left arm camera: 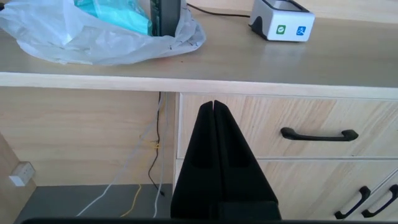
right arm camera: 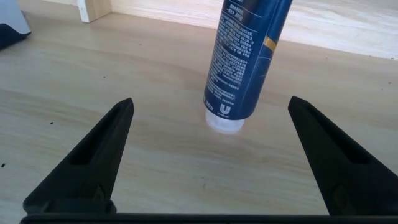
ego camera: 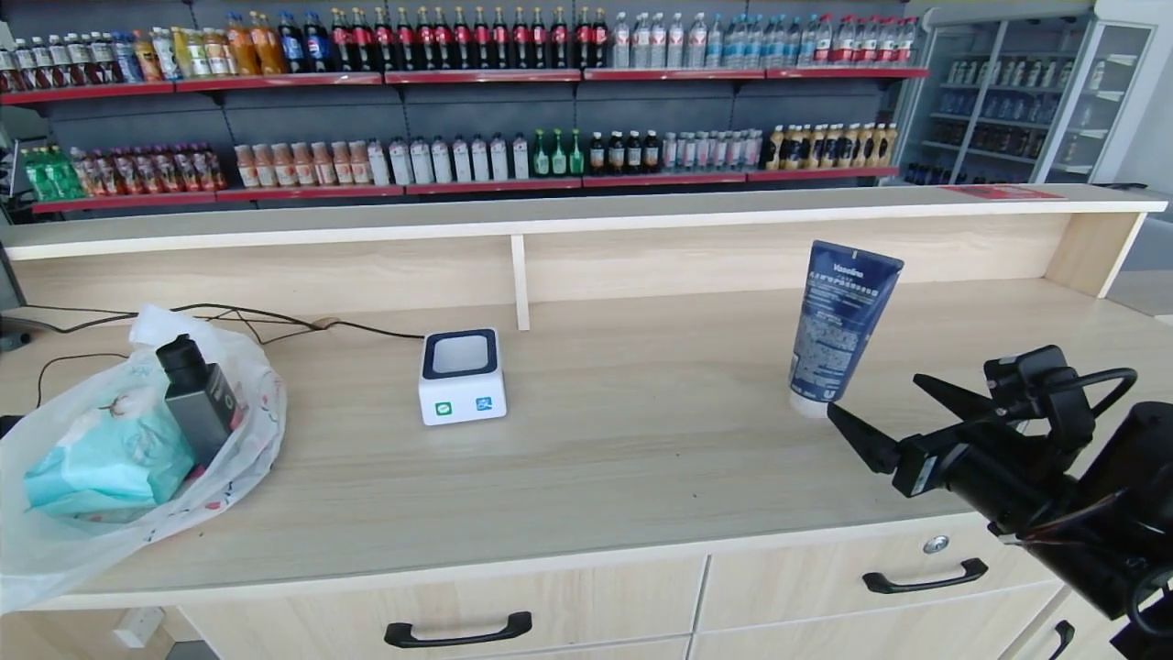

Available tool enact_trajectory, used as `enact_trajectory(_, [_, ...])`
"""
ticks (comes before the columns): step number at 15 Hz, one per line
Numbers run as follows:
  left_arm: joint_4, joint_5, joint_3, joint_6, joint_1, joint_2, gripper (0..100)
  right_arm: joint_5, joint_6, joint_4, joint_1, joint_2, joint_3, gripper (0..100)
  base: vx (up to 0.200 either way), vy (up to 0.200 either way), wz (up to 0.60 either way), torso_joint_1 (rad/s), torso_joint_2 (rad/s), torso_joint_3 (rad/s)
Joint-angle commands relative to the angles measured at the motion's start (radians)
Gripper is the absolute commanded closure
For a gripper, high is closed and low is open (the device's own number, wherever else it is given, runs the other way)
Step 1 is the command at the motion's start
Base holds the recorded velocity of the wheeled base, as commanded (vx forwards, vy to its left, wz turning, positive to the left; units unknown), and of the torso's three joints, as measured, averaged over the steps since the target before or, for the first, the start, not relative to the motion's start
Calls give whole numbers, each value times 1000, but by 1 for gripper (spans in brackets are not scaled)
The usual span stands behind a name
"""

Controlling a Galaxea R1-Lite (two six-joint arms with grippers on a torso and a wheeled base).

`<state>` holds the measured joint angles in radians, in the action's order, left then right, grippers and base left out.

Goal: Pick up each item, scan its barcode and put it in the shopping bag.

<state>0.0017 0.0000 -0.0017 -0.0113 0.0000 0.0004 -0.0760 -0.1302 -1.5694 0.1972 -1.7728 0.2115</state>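
Observation:
A dark blue tube [ego camera: 838, 323] stands upright on its white cap on the wooden counter, right of centre; the same tube [right arm camera: 245, 59] rises just ahead of my right gripper [right arm camera: 210, 112]. In the head view that right gripper [ego camera: 884, 405] hangs open a short way in front of the tube, not touching it. The white scanner cube [ego camera: 461, 376] sits mid-counter, scanner [left arm camera: 281, 20] window facing up. At the left lies the clear shopping bag [ego camera: 55, 513] holding a teal pack and a dark bottle. My left gripper [left arm camera: 213, 107] is shut, low in front of the cabinet below the bag [left arm camera: 93, 43].
A raised wooden ledge [ego camera: 550, 225] runs along the counter's far side, with a thin divider behind the scanner. Black cables [ego camera: 275, 323] trail across the back left. Drawers with black handles [ego camera: 924, 579] sit under the counter edge. Bare counter lies between scanner and tube.

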Motion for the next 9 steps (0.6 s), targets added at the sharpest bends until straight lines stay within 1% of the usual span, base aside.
enact_trajectory(1, [0, 0, 0, 8, 0, 0, 100, -1, 0, -1, -10, -19, 12, 0, 0, 0, 0, 0, 0, 0])
enact_trajectory(2, [0, 0, 0, 8, 0, 0, 100, -1, 1, -1, -13, -42, 74, 0, 0, 0, 0, 0, 0, 0])
enact_trajectory(3, [0, 0, 0, 8, 0, 0, 100, -13, 1, -1, -13, -45, 83, 0, 0, 0, 0, 0, 0, 0])
enact_trajectory(5, [0, 0, 0, 8, 0, 0, 100, -137, 0, -1, -5, -48, 68, 0, 0, 0, 0, 0, 0, 0])
enact_trajectory(9, [0, 0, 0, 8, 0, 0, 100, -179, 155, -1, -13, -20, 72, 0, 0, 0, 0, 0, 0, 0])
